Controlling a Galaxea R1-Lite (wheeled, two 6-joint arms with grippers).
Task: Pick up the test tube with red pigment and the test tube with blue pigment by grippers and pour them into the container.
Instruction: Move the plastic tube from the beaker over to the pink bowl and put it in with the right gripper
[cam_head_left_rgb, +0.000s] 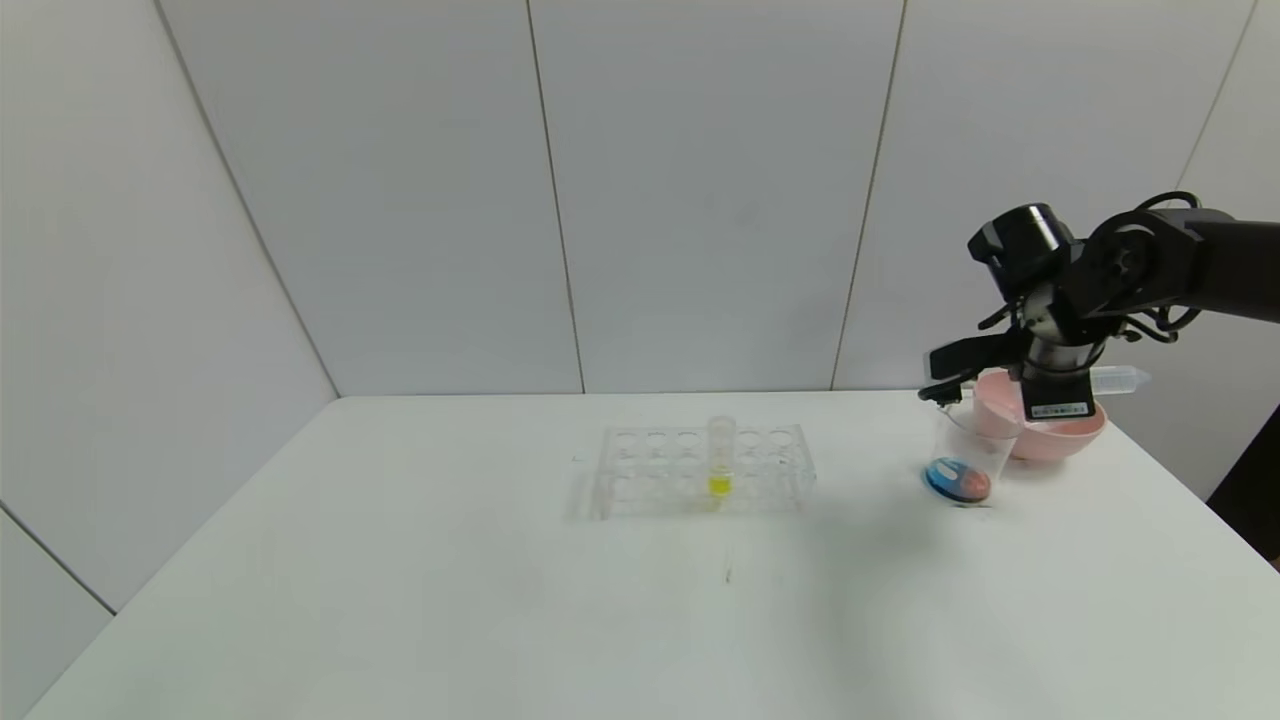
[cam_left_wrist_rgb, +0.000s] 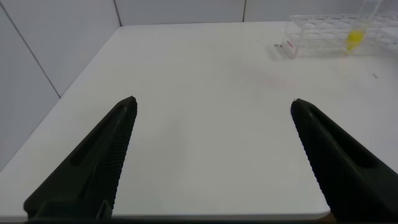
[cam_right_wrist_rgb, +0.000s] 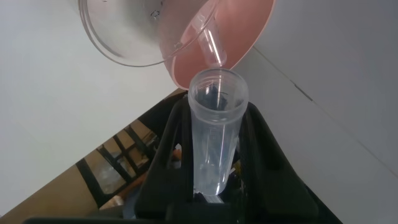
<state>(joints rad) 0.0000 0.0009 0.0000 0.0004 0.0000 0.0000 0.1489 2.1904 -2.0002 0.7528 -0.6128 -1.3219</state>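
Observation:
My right gripper (cam_head_left_rgb: 955, 385) hangs at the table's far right, just above the container (cam_head_left_rgb: 968, 445), a clear beaker with blue and red pigment pooled at its bottom (cam_head_left_rgb: 958, 480). In the right wrist view this gripper (cam_right_wrist_rgb: 217, 106) is shut on a clear test tube (cam_right_wrist_rgb: 214, 143) that looks empty, its mouth pointing away from the wrist. I cannot tell which pigment it held. The container's rim (cam_right_wrist_rgb: 124, 43) shows just beyond it. My left gripper (cam_left_wrist_rgb: 212, 102) is open over bare table with nothing between its fingers.
A pink bowl (cam_head_left_rgb: 1060, 430) stands right behind the container, and a clear tube (cam_head_left_rgb: 1120, 380) juts out past its right rim. A clear rack (cam_head_left_rgb: 700, 470) at mid-table holds one tube of yellow liquid (cam_head_left_rgb: 721, 455). White walls close off the back and left.

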